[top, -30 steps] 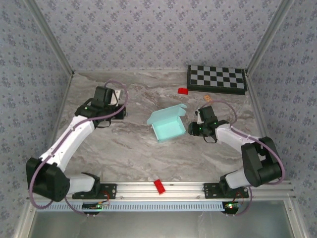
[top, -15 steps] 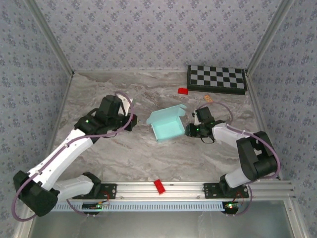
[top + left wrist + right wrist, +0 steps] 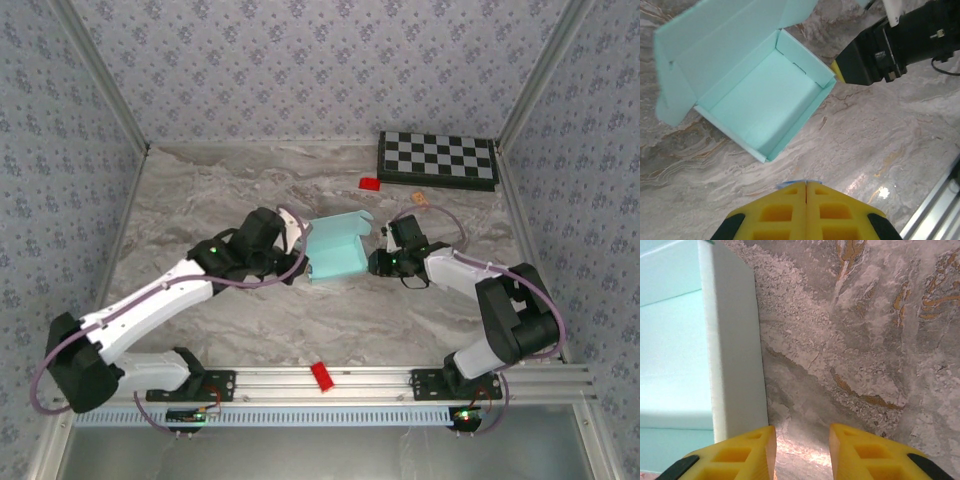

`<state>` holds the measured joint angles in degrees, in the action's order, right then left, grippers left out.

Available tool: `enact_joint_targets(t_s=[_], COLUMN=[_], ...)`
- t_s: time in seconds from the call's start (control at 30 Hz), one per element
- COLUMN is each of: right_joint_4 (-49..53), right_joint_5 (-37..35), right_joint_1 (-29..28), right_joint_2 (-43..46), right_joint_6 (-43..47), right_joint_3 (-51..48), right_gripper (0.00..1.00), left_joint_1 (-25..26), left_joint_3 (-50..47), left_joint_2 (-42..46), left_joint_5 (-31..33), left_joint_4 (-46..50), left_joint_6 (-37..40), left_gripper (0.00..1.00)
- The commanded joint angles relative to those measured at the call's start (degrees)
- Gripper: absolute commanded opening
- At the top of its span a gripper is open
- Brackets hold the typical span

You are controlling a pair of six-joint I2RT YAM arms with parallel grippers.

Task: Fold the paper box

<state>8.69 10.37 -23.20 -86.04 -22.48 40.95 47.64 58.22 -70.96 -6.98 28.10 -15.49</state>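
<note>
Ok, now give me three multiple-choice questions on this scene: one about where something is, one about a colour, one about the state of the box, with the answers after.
1. Where does the checkerboard lie on the table?
A) in the far right corner
B) in the near left corner
C) at the near edge, between the arms

2. What colour are the left fingers?
A) yellow
B) red
C) white

3. What state is the paper box in?
A) a flat, unfolded sheet
B) shut, lid down
C) formed, with its lid open

Answers:
1 A: the top view shows it at the far right, beyond the box.
2 A: the left wrist view shows yellow fingers pressed together.
3 C: its walls stand up and the inside is visible.
</note>
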Motion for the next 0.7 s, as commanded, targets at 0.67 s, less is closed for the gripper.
enact_joint_targets(t_s=[0.67], right_joint_4=[1.19], right_joint_5=[-2.99], right_joint_1=[-0.1], right_joint_2=[4.88], right_joint_6=[-1.16], right_joint_3=[-1.3], right_gripper=[0.35], left_joint_1=[5.21], left_joint_3=[6.73], left_joint_2=[-22.33], left_joint_5=[17.5], left_joint_4=[-11.92], left_joint_6=[3.71], left_gripper=[0.0])
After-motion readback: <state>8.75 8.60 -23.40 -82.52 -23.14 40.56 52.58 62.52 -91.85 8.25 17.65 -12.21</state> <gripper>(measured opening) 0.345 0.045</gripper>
